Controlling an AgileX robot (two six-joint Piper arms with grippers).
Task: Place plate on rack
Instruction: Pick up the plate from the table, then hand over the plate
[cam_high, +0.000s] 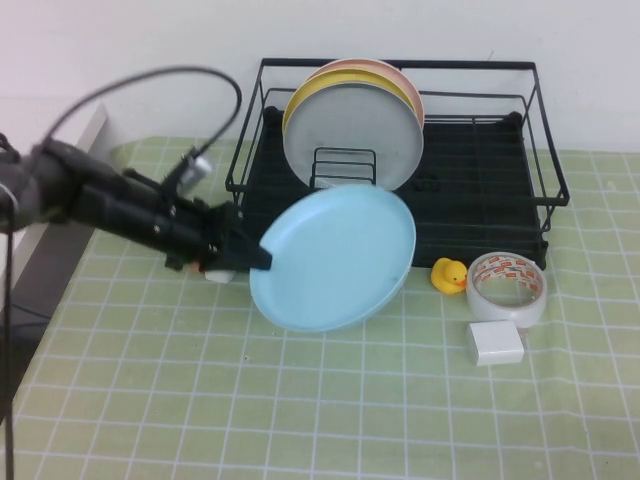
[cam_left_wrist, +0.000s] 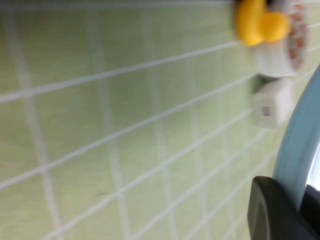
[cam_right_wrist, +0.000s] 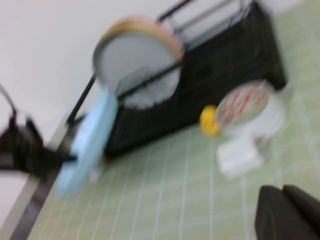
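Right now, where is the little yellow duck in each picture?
High view: duck on the mat, right of the plate held by the left end effector.
Left wrist view: duck near the tape.
Right wrist view: duck; right end effector.
Shared landmark: tape.

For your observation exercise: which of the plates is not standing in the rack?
The light blue plate: the left gripper holds its edge, tilted, above the mat before the rack. The right gripper hangs apart.
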